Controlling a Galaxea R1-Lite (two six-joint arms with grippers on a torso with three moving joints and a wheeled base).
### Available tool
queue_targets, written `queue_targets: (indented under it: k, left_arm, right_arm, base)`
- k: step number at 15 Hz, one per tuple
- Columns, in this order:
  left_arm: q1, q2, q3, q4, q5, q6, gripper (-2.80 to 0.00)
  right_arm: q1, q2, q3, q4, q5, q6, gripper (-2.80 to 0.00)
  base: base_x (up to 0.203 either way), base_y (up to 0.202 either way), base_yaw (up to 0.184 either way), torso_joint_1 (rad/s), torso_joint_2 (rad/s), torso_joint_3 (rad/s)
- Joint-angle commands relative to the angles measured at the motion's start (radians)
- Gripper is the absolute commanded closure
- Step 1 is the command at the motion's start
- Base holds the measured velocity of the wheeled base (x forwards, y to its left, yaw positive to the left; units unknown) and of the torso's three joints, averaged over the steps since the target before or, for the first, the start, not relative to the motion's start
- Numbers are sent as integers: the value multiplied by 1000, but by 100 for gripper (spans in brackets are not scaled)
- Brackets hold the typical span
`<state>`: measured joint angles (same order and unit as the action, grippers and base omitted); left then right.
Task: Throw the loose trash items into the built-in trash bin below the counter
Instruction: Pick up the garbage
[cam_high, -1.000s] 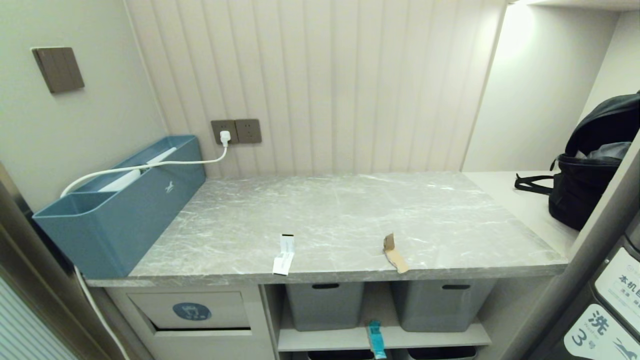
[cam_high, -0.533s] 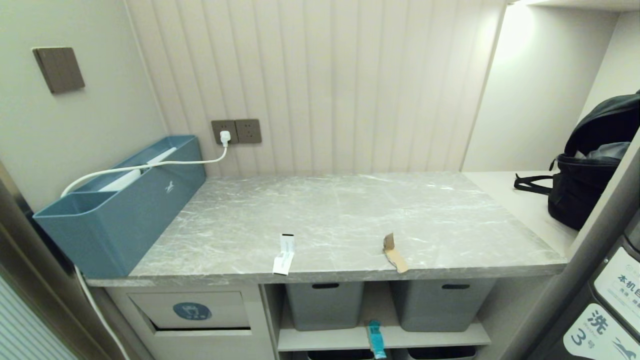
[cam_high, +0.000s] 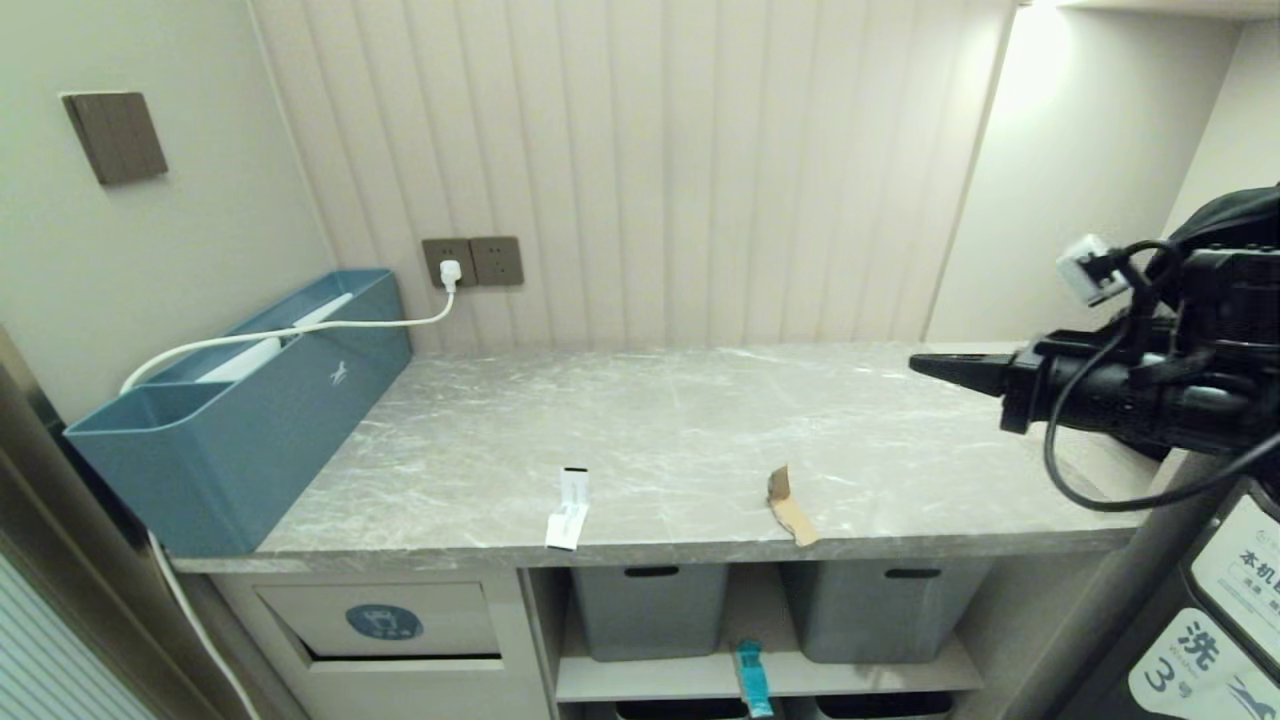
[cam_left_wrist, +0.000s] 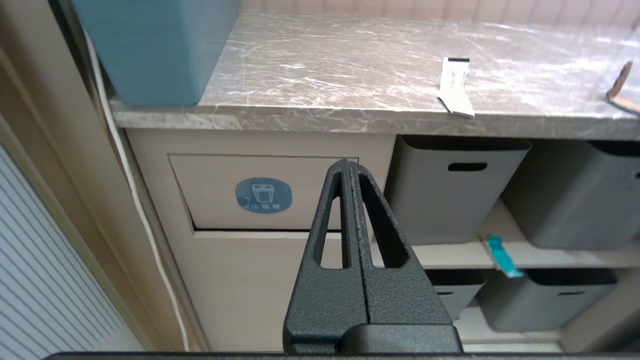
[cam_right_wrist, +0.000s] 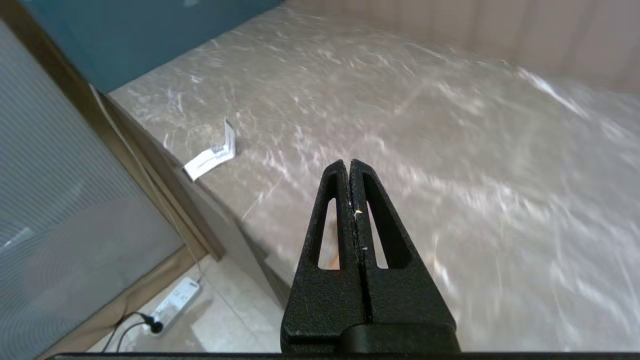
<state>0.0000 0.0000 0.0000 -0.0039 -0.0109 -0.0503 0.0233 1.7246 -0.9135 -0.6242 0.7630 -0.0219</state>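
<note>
Right pincer (cam_high: 915, 364) now entered over counter (cam_high: 700, 430), closed; arm hides backpack.

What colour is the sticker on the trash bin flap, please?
Blue sticker, white bin icon; left wrist view.

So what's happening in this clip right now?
Nothing is picked up yet. The right gripper, shut and empty, reaches in over the right end of the grey marble-patterned counter. The white paper strip with a black end and the tan cardboard piece lie near the counter's front edge; the teal barcoded wrapper lies on the shelf below. The left gripper, also shut, is before the beige trash bin flap with a blue sticker.
</note>
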Motion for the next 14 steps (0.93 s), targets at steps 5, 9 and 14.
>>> queue_targets:
  k: [5,9,14]
  left_arm:
    - [0,1,0,-1,15,-14,0]
    - [0,2,0,-1,15,-14,0]
    - [0,0,0,-1,15,-14,0]
  right_arm:
    - [51,385,-245,-146,129,2,0]
    - [50,456,-250,-149,127,-78,-280]
    - [55,464,-199,-150,131,-99,-280]
  base:
    - [0,0,0,0,0,0]
    - [0,0,0,0,0,0]
    - [0,0,0,0,0,0]
